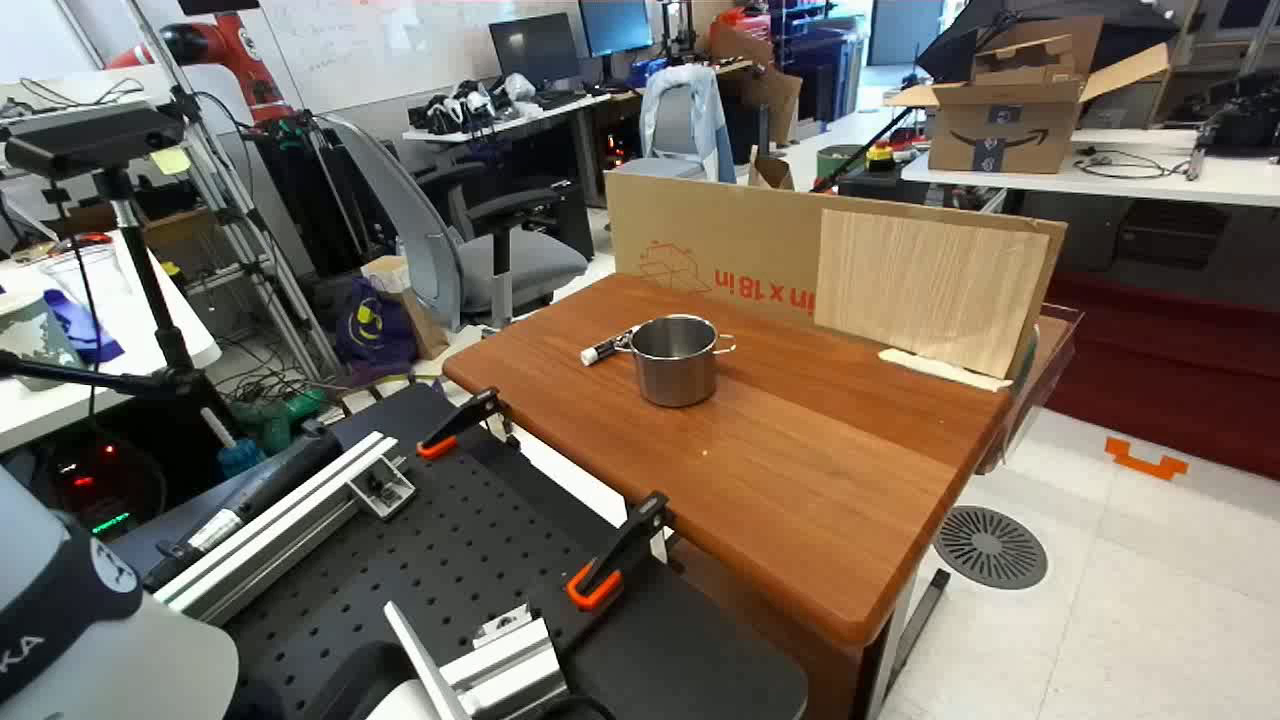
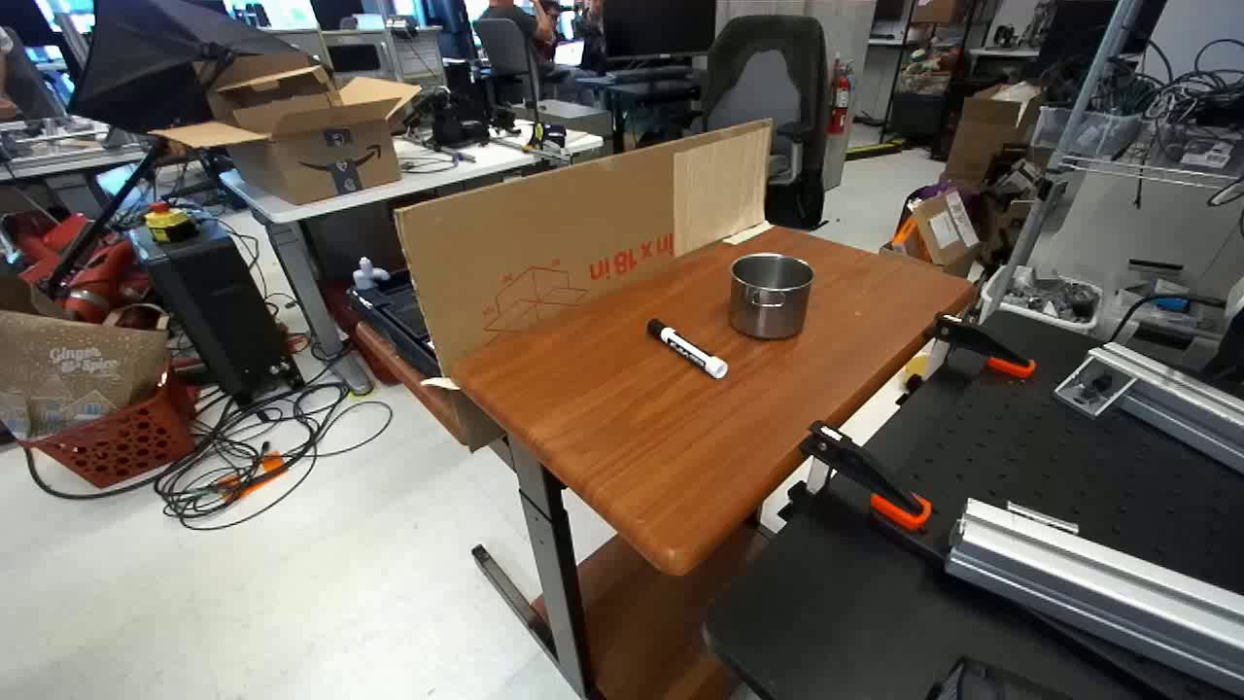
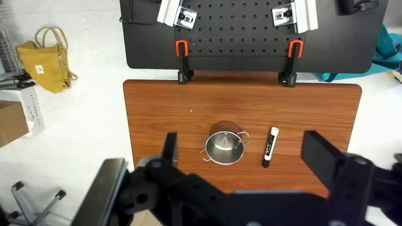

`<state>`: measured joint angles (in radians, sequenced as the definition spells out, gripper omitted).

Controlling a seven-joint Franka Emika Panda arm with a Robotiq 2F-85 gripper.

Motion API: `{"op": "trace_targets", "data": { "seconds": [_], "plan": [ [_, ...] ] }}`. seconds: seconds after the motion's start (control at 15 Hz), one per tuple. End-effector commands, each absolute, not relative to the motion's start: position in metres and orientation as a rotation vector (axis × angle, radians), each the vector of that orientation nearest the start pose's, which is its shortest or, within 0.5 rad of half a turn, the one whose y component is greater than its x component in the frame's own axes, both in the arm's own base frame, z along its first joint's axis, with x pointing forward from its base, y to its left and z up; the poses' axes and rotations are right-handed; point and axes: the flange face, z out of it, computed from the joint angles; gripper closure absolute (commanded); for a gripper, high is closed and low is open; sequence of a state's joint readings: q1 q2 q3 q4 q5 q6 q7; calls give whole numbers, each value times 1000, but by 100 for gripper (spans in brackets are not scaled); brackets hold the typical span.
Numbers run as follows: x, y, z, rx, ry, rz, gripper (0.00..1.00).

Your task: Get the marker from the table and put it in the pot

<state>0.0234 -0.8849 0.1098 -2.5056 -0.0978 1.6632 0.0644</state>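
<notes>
The marker (image 3: pixel 270 147), white with a black label and black cap, lies on the reddish-brown table (image 3: pixel 157 106). It shows in both exterior views (image 1: pixel 605 348) (image 2: pixel 687 350), partly hidden by the pot in one of them. The silver pot (image 3: pixel 225 153) stands upright on the table beside the marker, a short gap apart, and shows in both exterior views (image 1: pixel 676 375) (image 2: pixel 770 306). It has two thin wire handles, and its visible inside is empty. My gripper (image 3: pixel 241 138) is wide open and empty, high above the table, with pot and marker between its fingers in the wrist view. No exterior view shows it.
A cardboard sheet (image 1: pixel 720 235) with a pale plywood board (image 1: pixel 930 290) stands upright along the table's far edge. Two black and orange clamps (image 3: pixel 183 61) (image 3: pixel 292 61) sit at the near edge, beside the black perforated bench (image 3: pixel 232 28) with metal rails.
</notes>
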Motion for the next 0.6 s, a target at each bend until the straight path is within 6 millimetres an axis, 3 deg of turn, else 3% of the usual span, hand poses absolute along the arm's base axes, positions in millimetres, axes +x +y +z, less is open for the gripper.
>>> {"op": "trace_targets", "data": {
  "seconds": [0.0,0.33,0.53],
  "plan": [
    [287,36,558,-3318,-62,-90,0],
    [287,36,558,-3318,-62,-91,0],
    [298,44,547,-3303,-50,-77,0]
  ]
}}
